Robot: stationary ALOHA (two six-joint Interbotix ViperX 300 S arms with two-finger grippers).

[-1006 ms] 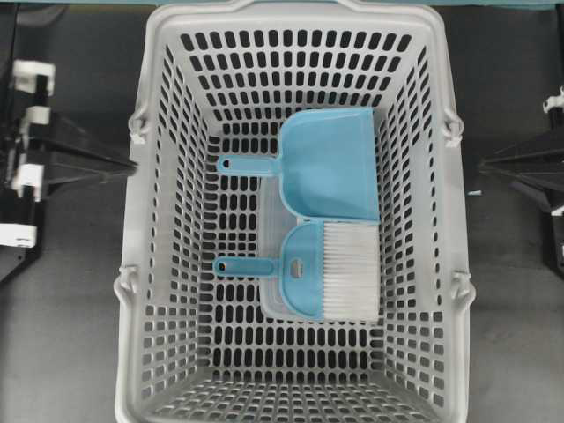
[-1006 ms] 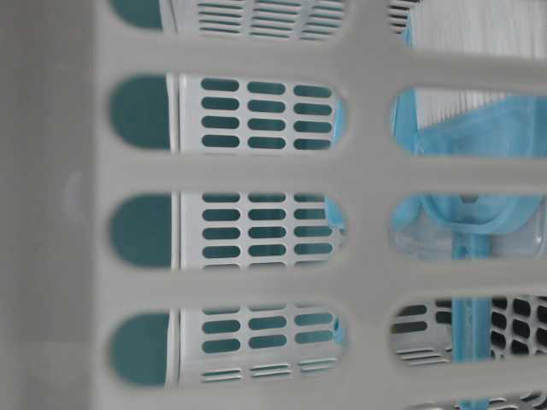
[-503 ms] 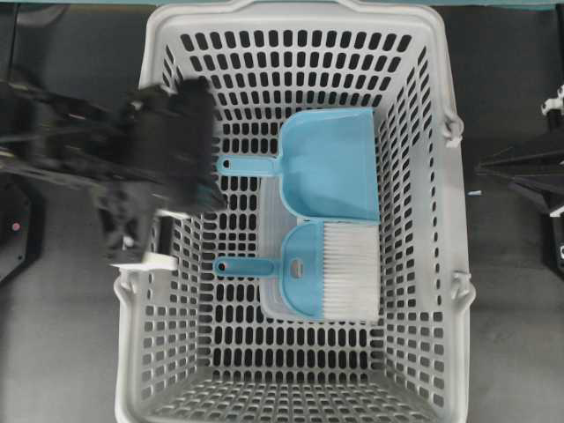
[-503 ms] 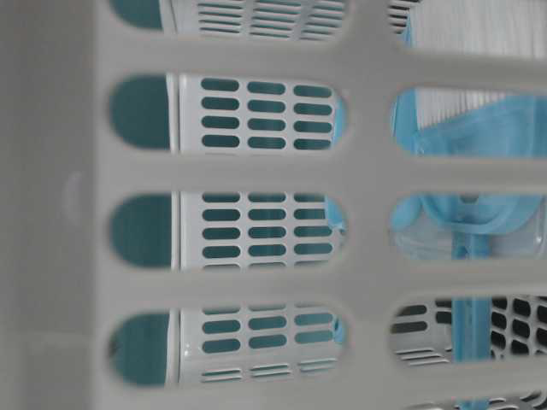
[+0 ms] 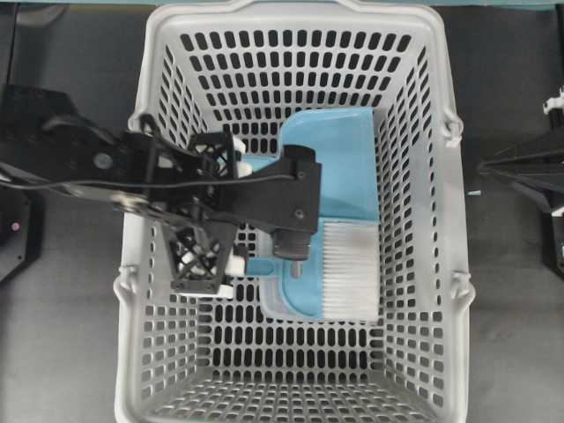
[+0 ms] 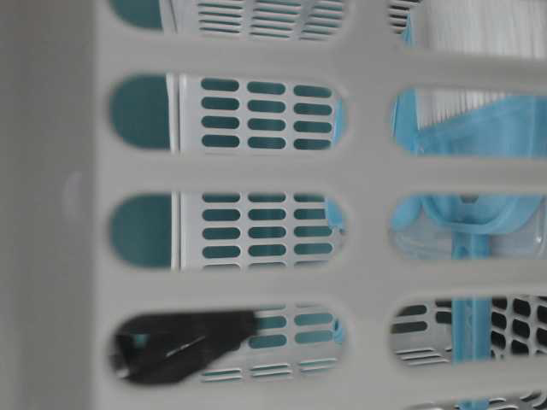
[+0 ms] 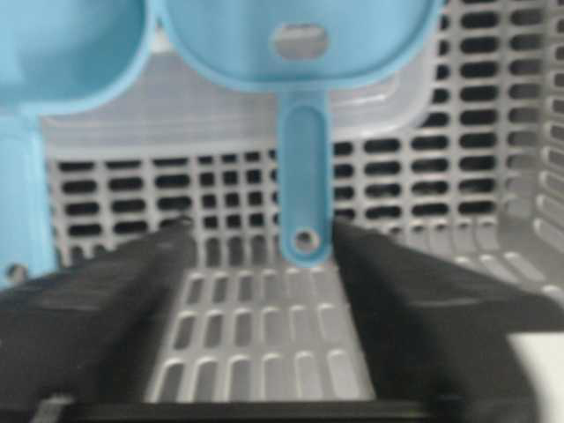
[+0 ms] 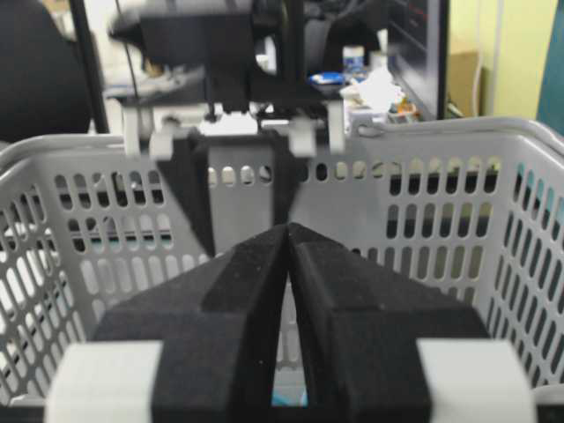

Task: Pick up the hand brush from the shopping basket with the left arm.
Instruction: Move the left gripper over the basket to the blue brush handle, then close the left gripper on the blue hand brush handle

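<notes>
The hand brush point(image 5: 330, 269) lay ungrasped on the shopping basket point(image 5: 445, 229) floor, dustpan point(image 5: 339, 163) at its twelve o'clock. Left fingers point(image 7: 106, 300) spread wide, flanking its handle; right fingers point(image 8: 256, 300) clenched, empty. Grasp and lift remained.

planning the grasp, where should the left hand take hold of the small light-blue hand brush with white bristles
Probably the narrow straight handle of the small light-blue plastic hand brush. It juts out flat over the floor of the light-grey slotted basket, away from the bristles, with free space on both sides. Come from the handle end, where the open left hand already straddles it.
</notes>
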